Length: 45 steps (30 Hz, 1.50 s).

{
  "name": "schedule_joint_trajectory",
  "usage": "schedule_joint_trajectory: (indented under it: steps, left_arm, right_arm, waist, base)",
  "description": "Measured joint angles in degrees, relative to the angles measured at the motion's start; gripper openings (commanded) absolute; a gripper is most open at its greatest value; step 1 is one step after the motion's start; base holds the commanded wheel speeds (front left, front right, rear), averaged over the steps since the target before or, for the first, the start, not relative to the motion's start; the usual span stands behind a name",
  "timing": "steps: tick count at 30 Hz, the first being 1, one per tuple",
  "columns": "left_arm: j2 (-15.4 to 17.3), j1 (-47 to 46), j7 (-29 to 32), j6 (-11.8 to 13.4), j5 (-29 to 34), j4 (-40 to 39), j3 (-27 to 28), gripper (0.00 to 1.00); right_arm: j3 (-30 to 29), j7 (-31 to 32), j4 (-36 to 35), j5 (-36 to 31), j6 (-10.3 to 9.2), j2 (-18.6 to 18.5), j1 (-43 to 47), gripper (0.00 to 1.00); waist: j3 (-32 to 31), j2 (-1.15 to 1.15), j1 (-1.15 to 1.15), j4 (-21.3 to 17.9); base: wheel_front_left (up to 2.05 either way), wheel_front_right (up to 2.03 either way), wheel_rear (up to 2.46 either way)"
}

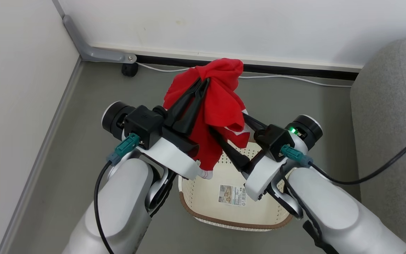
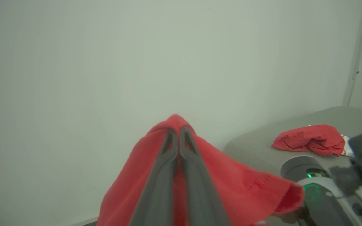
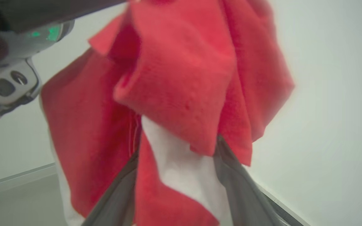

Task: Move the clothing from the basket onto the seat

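Soft even light, seemingly blurred close-ups

Head looks down; both wrist cameras sit close against shared clothing (image 1: 220,102)

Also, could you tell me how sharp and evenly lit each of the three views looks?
Head view: sharp and evenly lit, the sticker in the basket crisp. Left wrist view: the left gripper and the red garment it holds look soft. Right wrist view: the garment hangs close, blurred, smeared at its right edge.
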Motion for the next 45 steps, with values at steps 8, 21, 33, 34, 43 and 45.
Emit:
schedule_joint_trajectory:
  steps: [8,21,33,34,43,45]
  left_arm:
    - [-0.10,0.00,-0.12,0.00,-0.01,0.15,-0.64,0.00]
    - [-0.03,0.34,-0.26,-0.29,0.19,-0.07,-0.65,1.00]
    - [1.64,2.69,-0.26,-0.76,-0.42,-0.05,-3.25,1.00]
    - [1.75,2.79,-0.26,-0.76,-0.74,-0.07,-3.72,1.00]
    - [3.13,4.27,-0.26,-0.77,-2.45,-0.09,-8.12,1.00]
    - [3.33,4.53,-0.26,-0.77,-2.69,-0.09,-8.71,1.00]
  right_arm:
    - [-1.93,0.00,0.53,1.53,0.00,1.07,-1.72,0.00]
    - [-10.87,0.00,-4.81,1.02,0.00,0.21,1.89,0.00]
    - [-22.58,0.00,-10.81,-1.07,0.00,-0.96,5.26,0.00]
    - [-23.16,0.00,-11.34,-1.27,0.00,-0.96,5.37,0.00]
    - [-28.61,0.00,-14.89,-2.34,0.00,-1.58,6.68,0.00]
    - [-29.43,0.00,-15.72,-2.36,0.00,-1.79,6.92,0.00]
  waist:
    - [-0.03,0.00,0.00,0.02]
    - [-0.32,0.00,0.00,-2.02]
    - [-0.56,0.00,0.00,-8.31]
    - [-0.54,0.00,0.00,-9.11]
    - [-0.98,0.00,0.00,-17.45]
    - [-1.25,0.00,0.00,-19.47]
  base:
    - [0.00,0.00,0.00]
    - [0.00,0.00,0.00]
    - [0.00,0.00,0.00]
    - [0.00,0.00,0.00]
    - [0.00,0.00,0.00]
    - [0.00,0.00,0.00]
